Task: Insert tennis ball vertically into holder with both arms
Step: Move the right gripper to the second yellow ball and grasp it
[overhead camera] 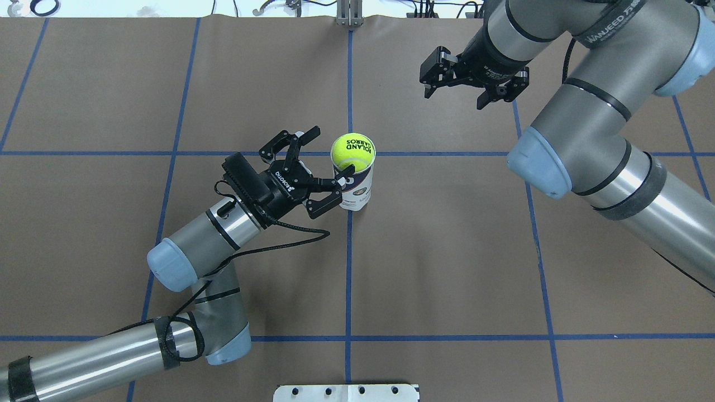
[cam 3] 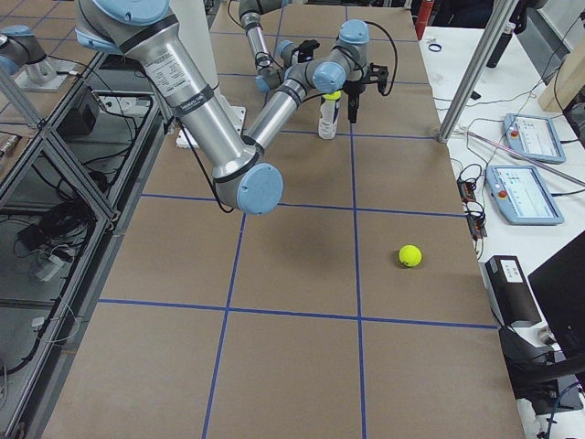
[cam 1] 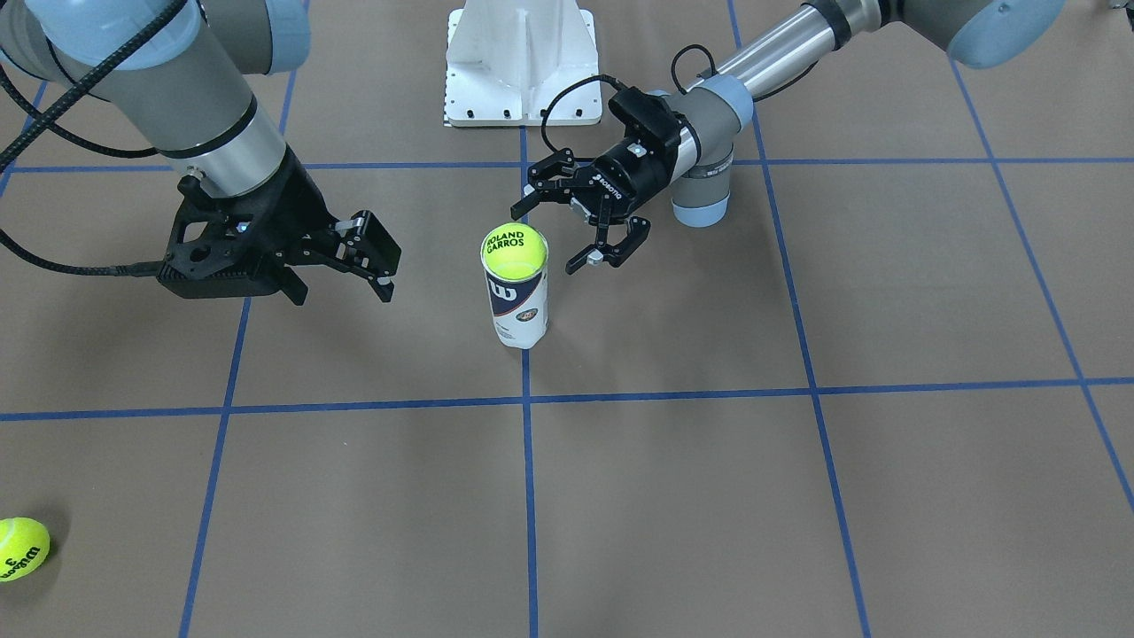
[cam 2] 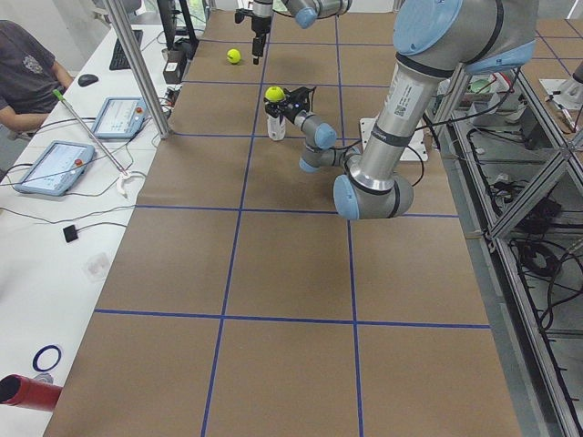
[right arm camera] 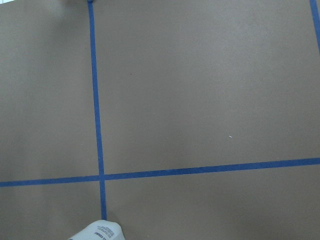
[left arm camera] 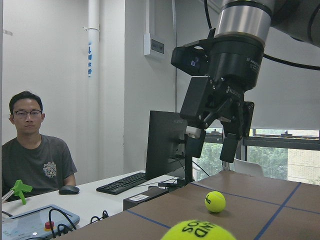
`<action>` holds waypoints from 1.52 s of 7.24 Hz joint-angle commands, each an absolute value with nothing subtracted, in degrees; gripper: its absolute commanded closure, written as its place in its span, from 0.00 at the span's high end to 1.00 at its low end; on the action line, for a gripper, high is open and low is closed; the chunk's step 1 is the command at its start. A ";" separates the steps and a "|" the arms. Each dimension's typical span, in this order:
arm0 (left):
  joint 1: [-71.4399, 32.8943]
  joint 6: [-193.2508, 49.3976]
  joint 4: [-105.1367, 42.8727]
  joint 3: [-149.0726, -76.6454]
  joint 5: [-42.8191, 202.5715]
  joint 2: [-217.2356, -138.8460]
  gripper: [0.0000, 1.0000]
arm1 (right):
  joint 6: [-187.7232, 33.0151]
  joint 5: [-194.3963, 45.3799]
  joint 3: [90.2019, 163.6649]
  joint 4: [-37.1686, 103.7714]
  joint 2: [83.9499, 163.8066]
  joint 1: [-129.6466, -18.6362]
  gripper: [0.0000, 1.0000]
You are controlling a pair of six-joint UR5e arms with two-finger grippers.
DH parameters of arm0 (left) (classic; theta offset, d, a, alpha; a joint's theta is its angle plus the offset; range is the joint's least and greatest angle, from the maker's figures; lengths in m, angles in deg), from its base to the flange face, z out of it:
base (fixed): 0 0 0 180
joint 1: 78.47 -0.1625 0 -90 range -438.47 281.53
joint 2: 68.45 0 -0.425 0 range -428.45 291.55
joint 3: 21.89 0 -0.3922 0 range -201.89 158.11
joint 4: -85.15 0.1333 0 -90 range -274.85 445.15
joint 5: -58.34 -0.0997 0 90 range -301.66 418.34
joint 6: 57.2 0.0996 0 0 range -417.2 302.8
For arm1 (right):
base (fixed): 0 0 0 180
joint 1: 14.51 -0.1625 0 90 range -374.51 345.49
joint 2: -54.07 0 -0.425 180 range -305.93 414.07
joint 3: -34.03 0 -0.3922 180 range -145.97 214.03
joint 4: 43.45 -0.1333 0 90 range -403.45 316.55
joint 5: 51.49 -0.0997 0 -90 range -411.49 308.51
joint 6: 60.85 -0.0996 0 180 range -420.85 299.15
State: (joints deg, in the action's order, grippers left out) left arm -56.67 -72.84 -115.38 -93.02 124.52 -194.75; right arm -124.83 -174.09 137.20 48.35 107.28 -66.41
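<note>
The holder (cam 1: 518, 306), a clear can with a white and navy "W" label, stands upright near the table's middle. A yellow tennis ball (cam 1: 514, 251) printed "ROLAND GARROS" sits in its mouth, its top above the rim. My left gripper (cam 1: 549, 237) is open and empty, lying level beside the can's top on the robot's side, with a small gap to it. My right gripper (cam 1: 345, 279) is open and empty, raised and off to the can's side. In the overhead view the ball (overhead camera: 352, 151) sits on the can (overhead camera: 357, 192) between the left gripper (overhead camera: 327, 163) and the right gripper (overhead camera: 455, 92).
A second tennis ball (cam 1: 19, 548) lies loose near the table's far corner on the robot's right, and also shows in the exterior right view (cam 3: 410, 255). The white pedestal base (cam 1: 520, 62) stands behind the can. Operators and tablets (cam 2: 46, 167) are at the side table.
</note>
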 commanded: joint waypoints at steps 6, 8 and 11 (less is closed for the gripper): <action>-56.76 -72.84 -115.33 -93.26 124.52 -194.57 0.99 | -96.02 -178.66 107.65 38.44 108.74 -83.24 1.00; -56.76 -72.84 -115.33 -93.26 124.44 -194.57 0.99 | -86.15 -177.97 96.91 33.81 108.83 -85.34 1.00; -56.76 -72.84 -115.33 -93.26 124.44 -194.57 0.99 | -85.64 -174.46 83.74 21.65 107.00 -84.04 0.99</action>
State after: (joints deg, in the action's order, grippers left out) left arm -56.76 -72.90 -115.33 -93.29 124.44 -194.57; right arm -86.02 -175.76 90.35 27.72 108.27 -84.62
